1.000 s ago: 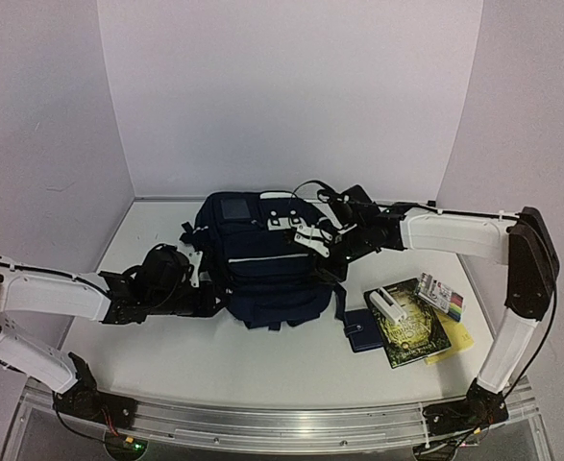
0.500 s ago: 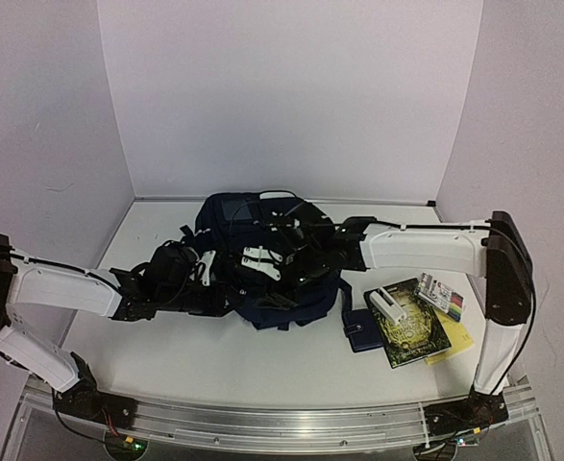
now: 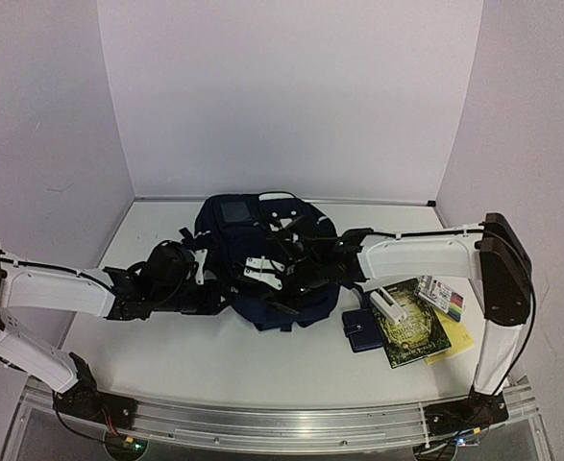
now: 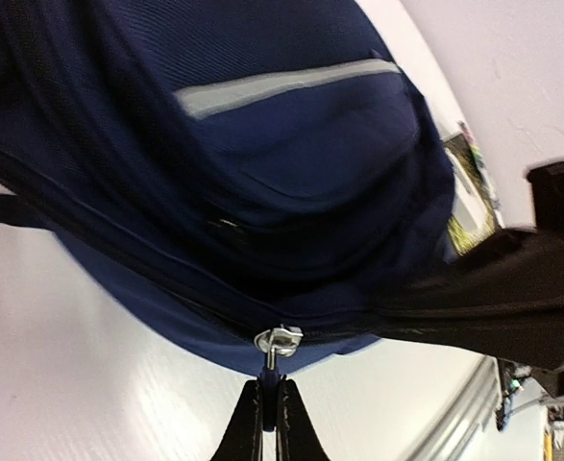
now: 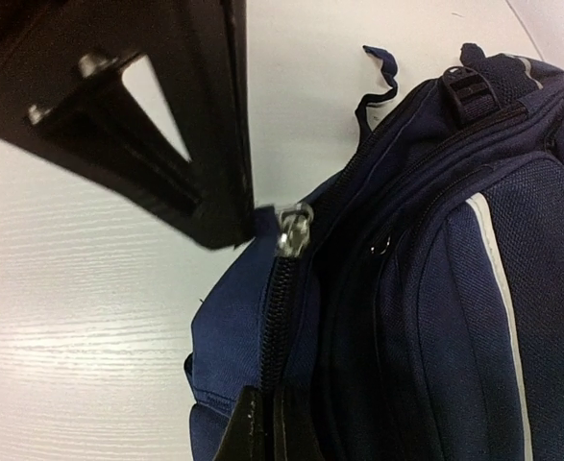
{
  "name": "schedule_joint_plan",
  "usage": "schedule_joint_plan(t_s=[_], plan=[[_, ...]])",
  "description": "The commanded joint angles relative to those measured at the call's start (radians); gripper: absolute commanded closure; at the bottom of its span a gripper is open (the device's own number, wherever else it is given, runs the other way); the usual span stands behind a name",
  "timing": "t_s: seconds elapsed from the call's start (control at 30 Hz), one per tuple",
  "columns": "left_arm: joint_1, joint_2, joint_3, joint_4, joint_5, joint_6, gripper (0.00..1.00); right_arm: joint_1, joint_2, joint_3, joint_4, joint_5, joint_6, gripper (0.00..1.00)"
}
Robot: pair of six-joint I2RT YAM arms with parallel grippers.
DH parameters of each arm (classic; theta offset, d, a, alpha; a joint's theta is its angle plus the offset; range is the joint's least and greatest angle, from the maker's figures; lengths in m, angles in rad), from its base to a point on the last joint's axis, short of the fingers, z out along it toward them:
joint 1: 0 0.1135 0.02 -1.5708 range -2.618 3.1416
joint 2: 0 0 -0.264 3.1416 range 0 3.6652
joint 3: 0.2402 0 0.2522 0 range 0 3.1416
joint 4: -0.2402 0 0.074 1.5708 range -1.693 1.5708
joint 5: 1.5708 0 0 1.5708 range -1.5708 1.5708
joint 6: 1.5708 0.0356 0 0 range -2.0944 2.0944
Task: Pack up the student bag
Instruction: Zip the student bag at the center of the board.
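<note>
The left arm (image 3: 56, 288) and right arm (image 3: 416, 254) wear white shells, black joints, black cables.

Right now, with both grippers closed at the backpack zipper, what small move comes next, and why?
Probably the right gripper should draw the zipper pull it pinches along the track, away from the left gripper, which is shut on another zipper pull, bracing the backpack.

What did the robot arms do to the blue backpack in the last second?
The right gripper moved left and nearer across the student bag, then pinched shut on a zipper pull. The left gripper stayed clamped on another zipper pull. The bag, wallet and book stayed put.
</note>
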Motion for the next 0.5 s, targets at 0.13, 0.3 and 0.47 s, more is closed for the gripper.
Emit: schedule_joint_plan(t_s=[0.13, 0.3, 0.47], plan=[[0.050, 0.007, 0.120, -0.241, -0.328, -0.050, 1.00, -0.007, -0.201, -0.160, -0.053, 0.098, -0.032, 1.00], [0.122, 0.032, 0.124, -0.242, -0.339, -0.063, 1.00, -0.008, -0.254, -0.249, -0.062, 0.108, -0.046, 1.00], [0.184, 0.064, 0.126, -0.185, -0.305, -0.037, 1.00, -0.010, -0.296, -0.317, -0.067, 0.117, -0.056, 1.00]])
